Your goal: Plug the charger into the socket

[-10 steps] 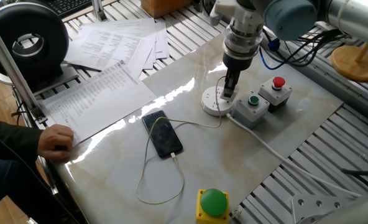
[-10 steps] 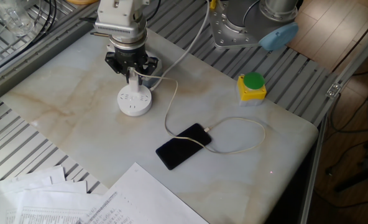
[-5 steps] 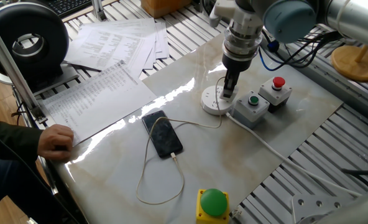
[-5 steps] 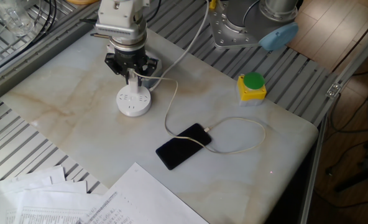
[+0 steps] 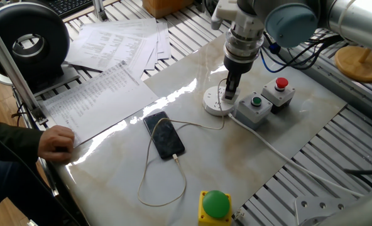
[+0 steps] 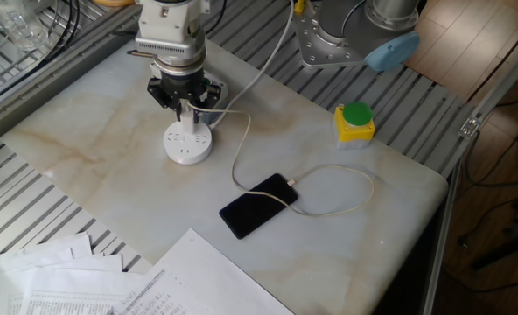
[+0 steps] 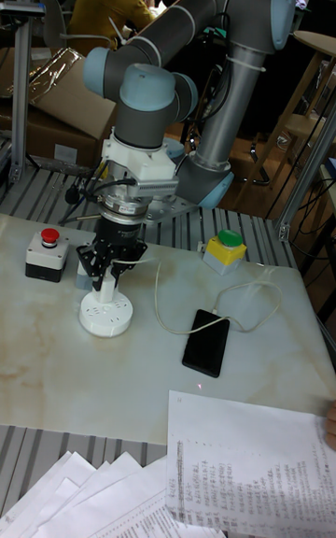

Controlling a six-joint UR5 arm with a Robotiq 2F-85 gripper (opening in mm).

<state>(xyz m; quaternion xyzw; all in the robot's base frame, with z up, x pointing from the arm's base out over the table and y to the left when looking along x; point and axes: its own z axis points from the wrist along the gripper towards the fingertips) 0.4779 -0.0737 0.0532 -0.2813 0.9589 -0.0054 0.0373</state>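
The round white socket (image 5: 215, 104) (image 6: 188, 145) (image 7: 105, 318) lies on the marble tabletop, its thick white cord running off to the right. My gripper (image 5: 229, 93) (image 6: 186, 111) (image 7: 109, 278) points straight down over it and is shut on the small white charger (image 7: 106, 293). The charger's lower end meets the socket's top; whether the pins are in the slots cannot be told. A thin white cable loops from the charger to the black smartphone (image 5: 164, 135) (image 6: 257, 206) (image 7: 206, 342) lying flat nearby.
Two grey button boxes, green (image 5: 255, 107) and red (image 5: 278, 91), stand right beside the socket. A yellow box with a green button (image 5: 215, 206) (image 6: 356, 121) sits near the table edge. Printed papers (image 5: 101, 94) and a person's hand (image 5: 54, 143) are at the left.
The gripper with the charger has shifted very slightly over the socket; everything else is unmoved.
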